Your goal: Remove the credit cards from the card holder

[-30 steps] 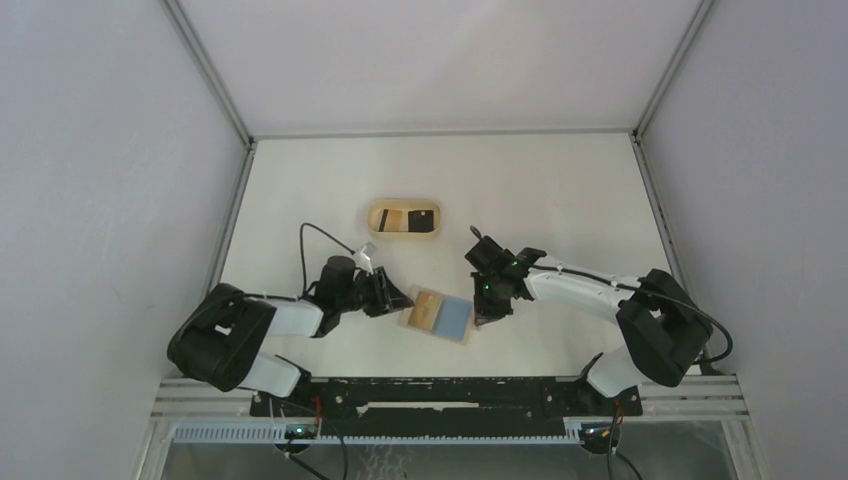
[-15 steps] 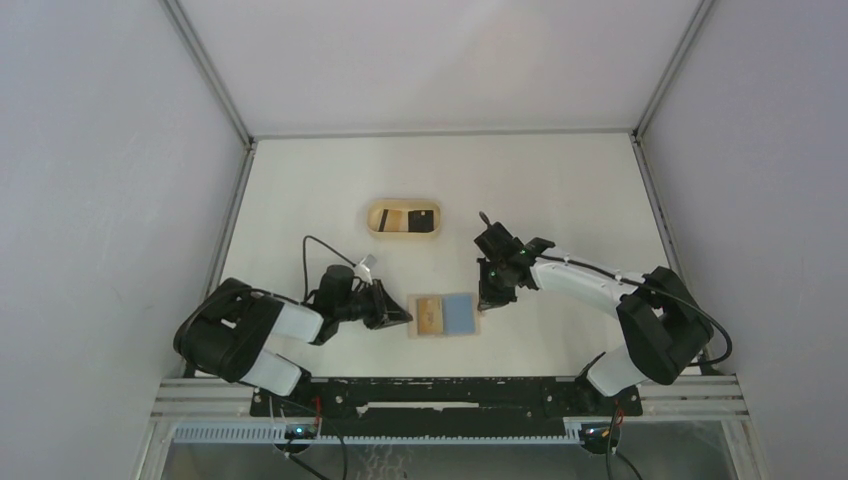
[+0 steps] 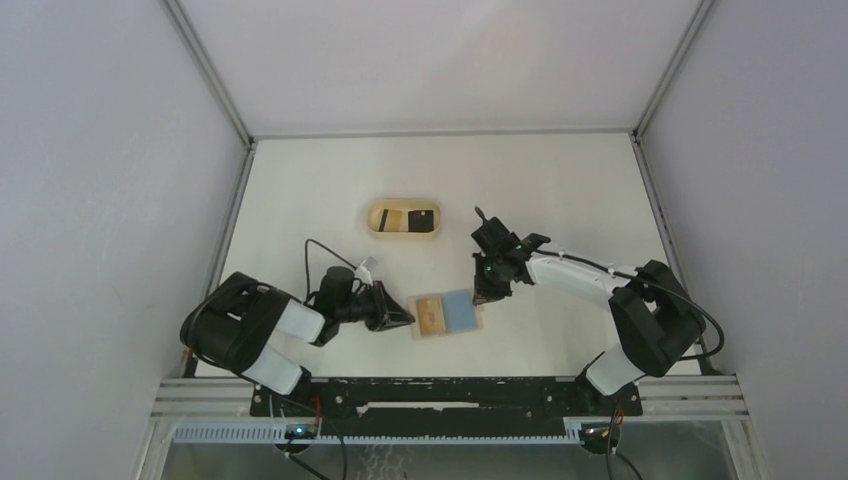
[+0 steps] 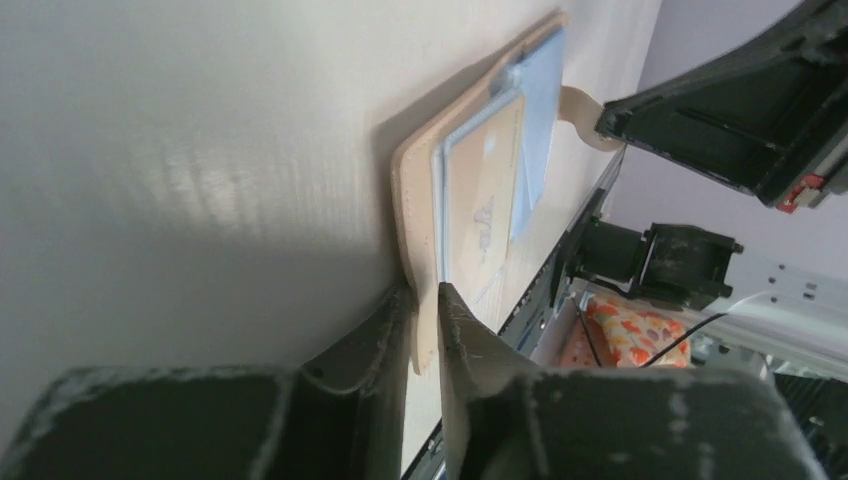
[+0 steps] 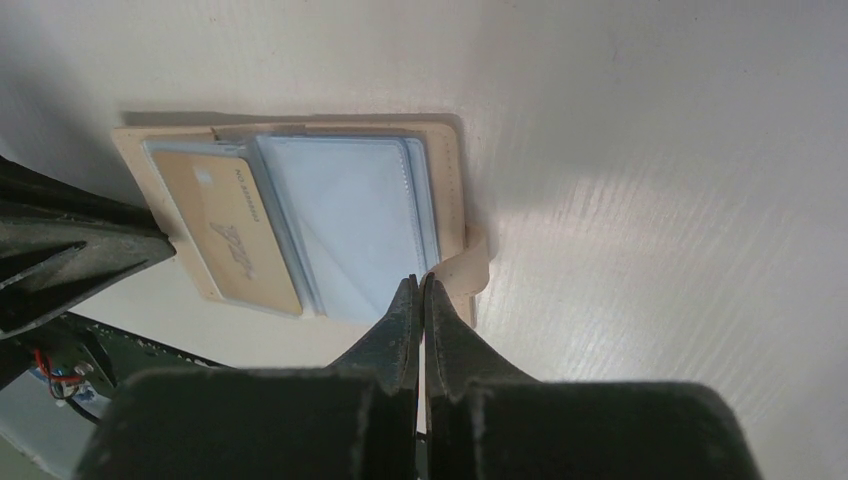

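Observation:
The tan card holder lies open and flat on the table, with a tan card in its left half and a blue pocket in its right half. My left gripper is shut on the holder's left edge, as the left wrist view shows. My right gripper is shut at the holder's right edge, pinching the curled closure tab. The right wrist view shows the tan card and the blue pocket just beyond its tips.
An oval light-wood tray stands behind the holder, with tan and black cards in it. The enclosure's walls close in the table at the left, right and back. The arm bases and a black rail sit at the near edge.
The holder was tilted between both grippers and now lies flat, turned slightly the other way. The left gripper has moved a little toward the near edge with it. The right gripper has shifted slightly up and back.

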### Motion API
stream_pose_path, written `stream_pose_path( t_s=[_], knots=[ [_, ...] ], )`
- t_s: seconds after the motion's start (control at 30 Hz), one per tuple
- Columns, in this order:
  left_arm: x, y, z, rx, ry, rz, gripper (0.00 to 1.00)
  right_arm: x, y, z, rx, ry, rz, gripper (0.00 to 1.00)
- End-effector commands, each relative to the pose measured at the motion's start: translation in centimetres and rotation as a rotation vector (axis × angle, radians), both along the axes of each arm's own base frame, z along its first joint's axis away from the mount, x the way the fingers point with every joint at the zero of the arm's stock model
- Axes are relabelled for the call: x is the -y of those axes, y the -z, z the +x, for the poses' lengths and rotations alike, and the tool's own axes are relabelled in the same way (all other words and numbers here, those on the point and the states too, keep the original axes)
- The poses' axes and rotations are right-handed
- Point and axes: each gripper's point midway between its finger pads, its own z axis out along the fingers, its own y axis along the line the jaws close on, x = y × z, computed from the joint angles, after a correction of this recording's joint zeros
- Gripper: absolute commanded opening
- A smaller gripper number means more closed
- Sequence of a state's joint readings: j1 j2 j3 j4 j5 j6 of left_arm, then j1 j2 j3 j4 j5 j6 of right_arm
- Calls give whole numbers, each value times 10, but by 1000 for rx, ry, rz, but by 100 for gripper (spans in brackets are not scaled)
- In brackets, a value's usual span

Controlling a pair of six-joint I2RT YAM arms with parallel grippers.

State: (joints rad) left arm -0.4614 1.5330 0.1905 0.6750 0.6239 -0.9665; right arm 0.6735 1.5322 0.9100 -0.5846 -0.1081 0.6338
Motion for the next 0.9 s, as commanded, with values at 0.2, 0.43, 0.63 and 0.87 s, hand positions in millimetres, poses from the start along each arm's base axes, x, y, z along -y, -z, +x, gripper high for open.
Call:
stream_pose_path(
  t_s=[0.2, 0.43, 0.63, 0.87],
  knots=[
    [-7, 14, -3, -71, -47, 31, 51, -12, -9, 15, 44, -22, 46, 0],
    [-13, 23, -2, -93, -73, 94, 53, -13, -8, 15, 43, -30, 47, 0],
    [-15, 5, 12, -3, -125, 85, 50, -15, -6, 15, 40, -34, 53, 0],
    [-9, -9, 15, 33, -125, 21, 43, -16, -6, 15, 38, -40, 58, 0]
  ],
)
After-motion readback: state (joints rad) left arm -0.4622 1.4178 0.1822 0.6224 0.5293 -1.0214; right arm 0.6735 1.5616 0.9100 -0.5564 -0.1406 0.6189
